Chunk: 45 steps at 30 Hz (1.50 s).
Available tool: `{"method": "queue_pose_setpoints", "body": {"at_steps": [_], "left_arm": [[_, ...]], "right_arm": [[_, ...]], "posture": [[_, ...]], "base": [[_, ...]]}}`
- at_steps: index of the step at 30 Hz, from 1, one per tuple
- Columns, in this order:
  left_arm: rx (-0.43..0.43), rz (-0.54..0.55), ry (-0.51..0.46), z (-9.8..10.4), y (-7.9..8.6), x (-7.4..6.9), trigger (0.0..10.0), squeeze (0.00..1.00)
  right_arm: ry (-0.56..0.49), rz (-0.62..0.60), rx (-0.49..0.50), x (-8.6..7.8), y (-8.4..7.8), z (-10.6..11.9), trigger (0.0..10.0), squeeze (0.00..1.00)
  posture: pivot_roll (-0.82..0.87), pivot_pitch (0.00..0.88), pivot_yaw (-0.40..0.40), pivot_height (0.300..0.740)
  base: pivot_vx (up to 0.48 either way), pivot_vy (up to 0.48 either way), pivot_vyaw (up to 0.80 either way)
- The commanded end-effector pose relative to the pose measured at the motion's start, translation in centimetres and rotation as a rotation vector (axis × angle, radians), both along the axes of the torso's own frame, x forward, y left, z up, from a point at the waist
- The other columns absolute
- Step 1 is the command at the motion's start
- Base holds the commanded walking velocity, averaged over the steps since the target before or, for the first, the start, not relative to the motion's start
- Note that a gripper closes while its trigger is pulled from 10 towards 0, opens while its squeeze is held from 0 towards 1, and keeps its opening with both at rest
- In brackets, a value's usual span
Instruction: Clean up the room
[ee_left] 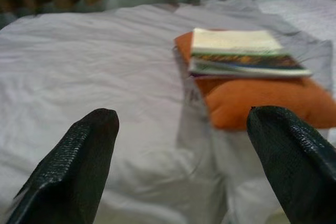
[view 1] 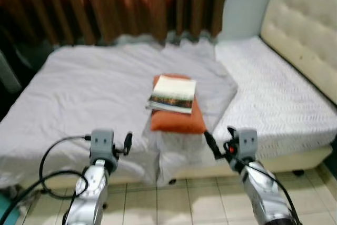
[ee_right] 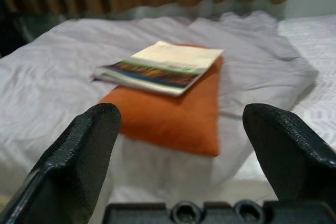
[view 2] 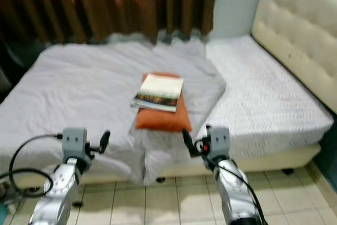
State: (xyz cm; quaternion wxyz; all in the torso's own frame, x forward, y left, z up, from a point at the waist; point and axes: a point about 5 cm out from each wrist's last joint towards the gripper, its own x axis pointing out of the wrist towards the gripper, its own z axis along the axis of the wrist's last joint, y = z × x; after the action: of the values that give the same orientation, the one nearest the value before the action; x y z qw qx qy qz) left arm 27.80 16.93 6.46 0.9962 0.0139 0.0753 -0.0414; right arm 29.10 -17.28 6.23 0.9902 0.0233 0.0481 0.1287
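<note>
On the near middle of the bed [view 1: 274, 104], an orange pillow [view 1: 179, 119] lies flat on a pale grey sheet [view 1: 95, 88]; the sheet covers the left part of the mattress and drapes over the near edge toward the tiled floor [view 1: 195, 201]. A book [view 1: 172, 94] rests on top of the pillow, slightly skewed, cover up, its left edge overhanging the pillow a little. Right of the sheet the mattress shows a white textured cover; a cream tufted headboard [view 1: 303, 30] stands at the far right. Brown curtains [view 1: 105, 3] hang along the far side, behind the bed.

Left gripper [view 1: 125, 144]: raised at the near edge of the bed, left of the pillow, not touching anything. Left wrist view shows its two black fingers [ee_left: 73, 171] spread wide, nothing between them, sheet and pillow ahead.

Right gripper [view 1: 216, 139]: raised at the near edge just right of the pillow, apart from it. Right wrist view shows its fingers [ee_right: 79, 156] likewise wide apart and empty, aimed at the pillow [ee_right: 173, 111] and the book [ee_right: 163, 66] on it.

A black cable [view 1: 50, 156] loops from the left arm down toward the floor at lower left
</note>
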Motion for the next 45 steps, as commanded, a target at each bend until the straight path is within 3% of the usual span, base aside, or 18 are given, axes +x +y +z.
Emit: {"method": "queue_pose_setpoints", "body": {"at_steps": [1,27,28,29,30,38,39,41,45], "left_arm": [[-0.012,-0.019,-0.008,0.2,-0.7,0.2,10.0,0.00],[0.004,-0.043,-0.022,0.5,-1.0,0.7,10.0,0.00],[0.008,-0.051,-0.026,0.7,-0.9,0.9,10.0,0.00],[0.008,-0.051,-0.026,0.7,-0.9,0.9,10.0,0.00],[0.010,-0.055,-0.029,0.8,-0.9,1.0,10.0,0.00],[0.019,-0.075,-0.043,1.4,-0.7,1.5,10.0,0.00],[0.022,-0.087,-0.047,1.6,-0.7,1.6,10.0,0.00],[0.026,-0.093,-0.049,1.8,-0.7,1.7,10.0,0.00],[0.029,-0.215,-0.040,2.7,-1.1,2.3,10.0,0.00]], "right_arm": [[-0.013,-0.017,0.014,0.1,-0.6,0.4,10.0,1.00],[-0.001,-0.049,-0.061,0.7,-0.8,0.3,10.0,1.00],[0.002,-0.053,-0.071,1.0,-0.8,0.4,10.0,0.36],[0.002,-0.053,-0.071,1.0,-0.8,0.4,10.0,0.36],[-0.003,-0.061,-0.072,1.3,-0.9,0.6,10.0,0.00],[-0.023,-0.119,-0.061,3.3,-1.7,2.0,10.0,0.00],[-0.033,-0.137,-0.034,4.4,-1.7,2.9,10.0,0.00],[-0.036,-0.141,-0.019,4.9,-1.6,3.4,10.0,0.00],[-0.009,-0.195,0.103,7.2,-2.2,5.2,10.0,0.00]], "posture": [[0.00,0.000,0.027,0.740],[-0.01,0.000,0.026,0.740],[-0.01,0.000,0.026,0.740],[-0.01,0.000,0.026,0.740],[-0.01,0.000,0.029,0.740],[-0.01,0.000,0.038,0.740],[0.00,0.000,0.047,0.740],[0.00,0.000,0.047,0.740],[0.03,0.068,0.055,0.740]], "base": [[0.480,0.000,0.00],[0.480,0.000,0.00],[0.480,0.000,0.00],[0.480,0.000,0.00],[0.480,0.000,0.00],[0.480,0.000,0.00],[0.000,0.000,0.00],[0.000,0.000,0.00],[0.000,0.000,0.00]]}}
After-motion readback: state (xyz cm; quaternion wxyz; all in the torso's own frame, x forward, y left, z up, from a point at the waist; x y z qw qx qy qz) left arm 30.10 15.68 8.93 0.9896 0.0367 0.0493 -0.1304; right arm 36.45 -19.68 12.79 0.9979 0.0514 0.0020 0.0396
